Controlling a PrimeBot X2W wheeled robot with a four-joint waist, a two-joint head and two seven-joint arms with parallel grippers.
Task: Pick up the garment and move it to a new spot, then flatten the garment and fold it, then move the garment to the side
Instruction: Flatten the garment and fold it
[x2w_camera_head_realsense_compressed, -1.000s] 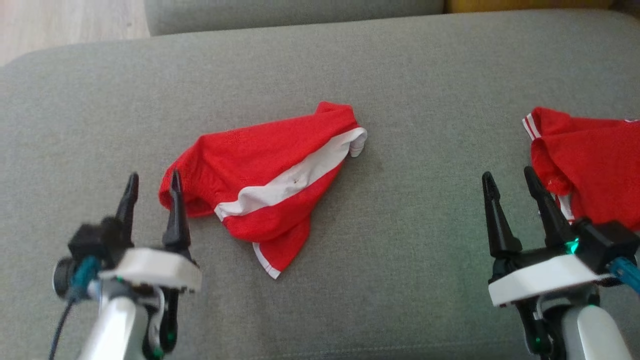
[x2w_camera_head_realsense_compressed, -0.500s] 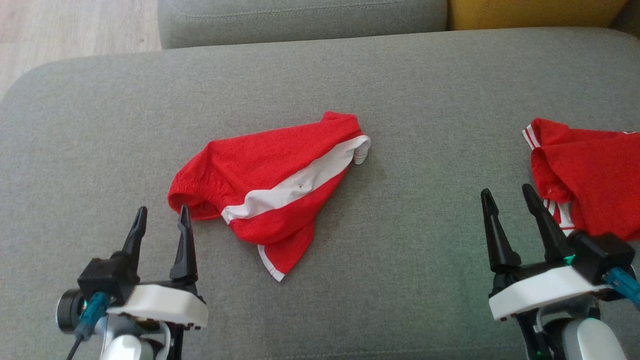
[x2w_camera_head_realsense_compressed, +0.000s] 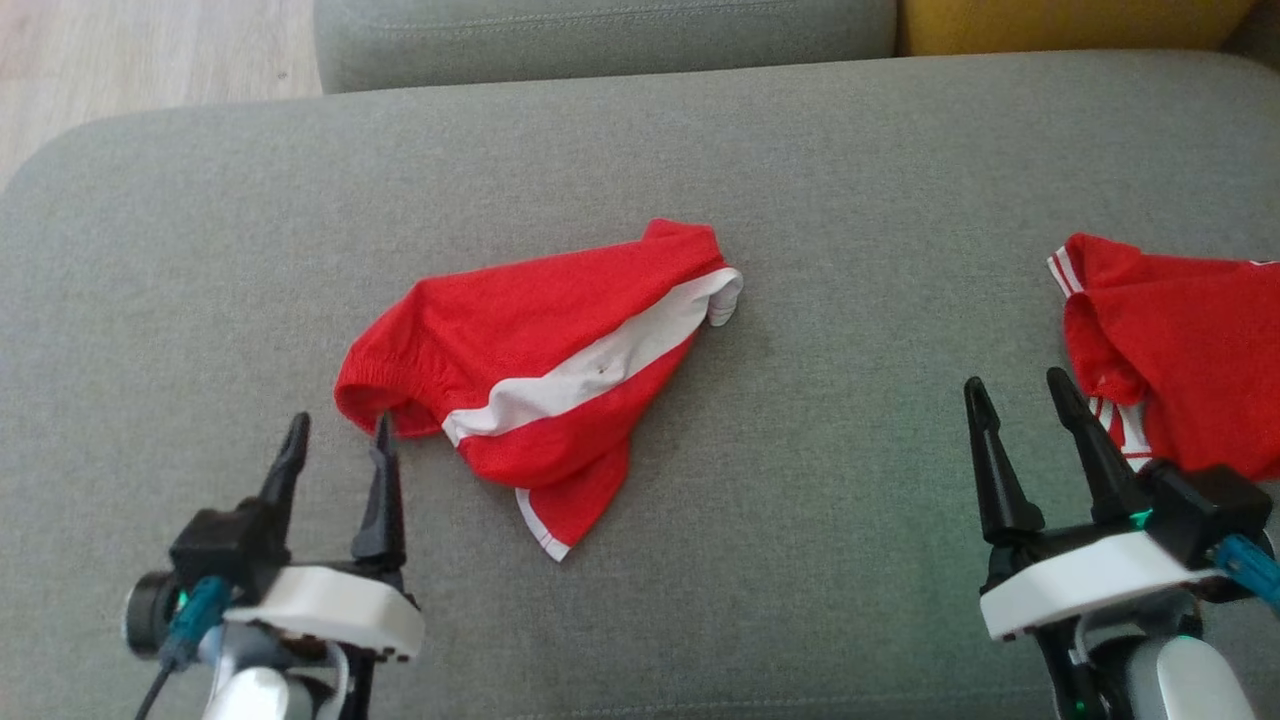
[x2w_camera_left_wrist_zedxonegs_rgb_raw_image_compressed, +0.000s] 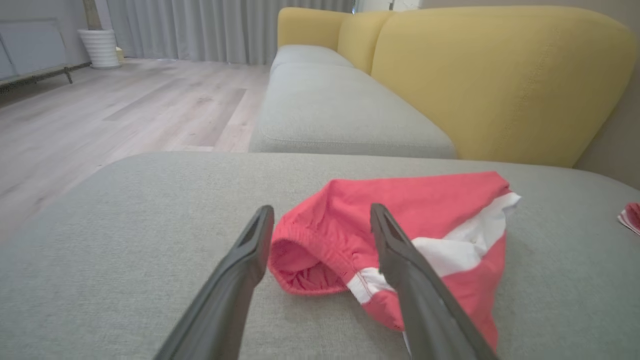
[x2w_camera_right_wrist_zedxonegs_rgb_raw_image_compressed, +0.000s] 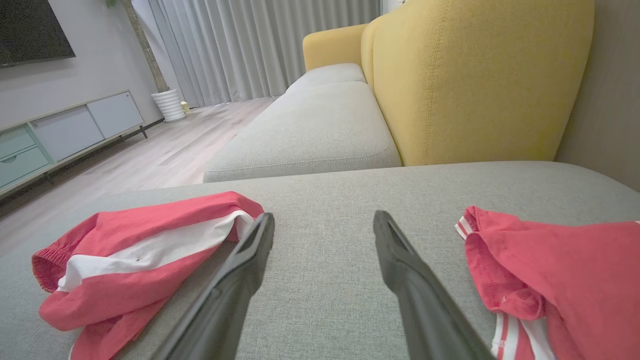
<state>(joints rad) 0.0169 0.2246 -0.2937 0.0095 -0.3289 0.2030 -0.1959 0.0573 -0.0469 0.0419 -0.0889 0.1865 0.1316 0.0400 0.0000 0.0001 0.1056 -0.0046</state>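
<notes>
Grey woven upholstery (x2w_camera_head_realsense_compressed: 800, 180) lies under both of my grippers. My left gripper (x2w_camera_head_realsense_compressed: 340, 420) hangs with its two dark fingers spread wide and nothing between them. Just past its fingertips is the garment (x2w_camera_head_realsense_compressed: 520, 330), a pair of red shorts. They are so close that my inner fingertip stands at the edge of the gathered elastic waistband (x2w_camera_left_wrist_zedxonegs_rgb_raw_image_compressed: 300, 260), whose open mouth faces me; whether it touches I cannot tell. From there the shorts run away from me toward my right side, crumpled rather than flat. A broad white stripe (x2w_camera_head_realsense_compressed: 590, 370) along the side carries a tiny dark speck, and a leg hem edged in thin white piping (x2w_camera_head_realsense_compressed: 533, 520) points back toward me. My right gripper (x2w_camera_head_realsense_compressed: 1013, 380) is likewise wide open and empty, well apart from the shorts. Just outside its outer finger lies a second red garment (x2w_camera_head_realsense_compressed: 1180, 340) with white stripes at its hem. Farther off are another grey seat cushion (x2w_camera_left_wrist_zedxonegs_rgb_raw_image_compressed: 340, 110), a yellow backrest (x2w_camera_left_wrist_zedxonegs_rgb_raw_image_compressed: 500, 75) and a pale wooden floor (x2w_camera_left_wrist_zedxonegs_rgb_raw_image_compressed: 125, 110).
</notes>
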